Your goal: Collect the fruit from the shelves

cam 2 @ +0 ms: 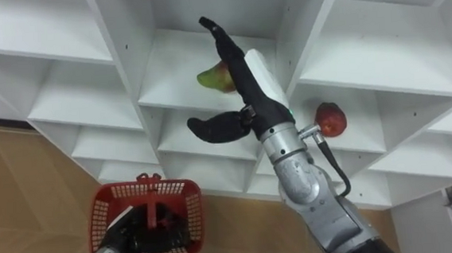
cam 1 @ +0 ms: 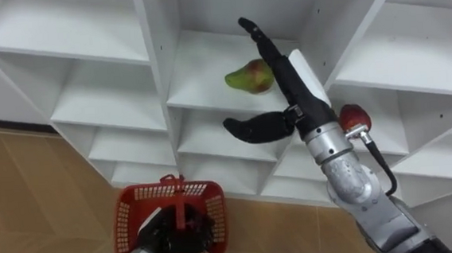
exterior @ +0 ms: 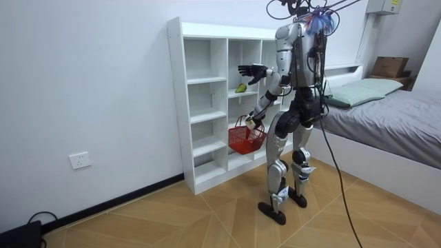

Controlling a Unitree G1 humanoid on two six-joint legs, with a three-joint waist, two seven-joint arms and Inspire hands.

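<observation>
One green pear (cam 1: pixel 246 77) blushed red, right hand (cam 1: pixel 285 78) outstretched near it

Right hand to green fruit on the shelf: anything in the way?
Nothing visible. The open right hand hovers in front of the green fruit and its compartment, with clear air between. The left hand holds the red basket below.

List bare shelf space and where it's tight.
Bare: left-column shelves, the middle shelf under the pear, the right shelf above the red fruit. Tight: the pear's bay, where the open right robot hand reaches in; the red basket hangs from the left robot hand.
</observation>
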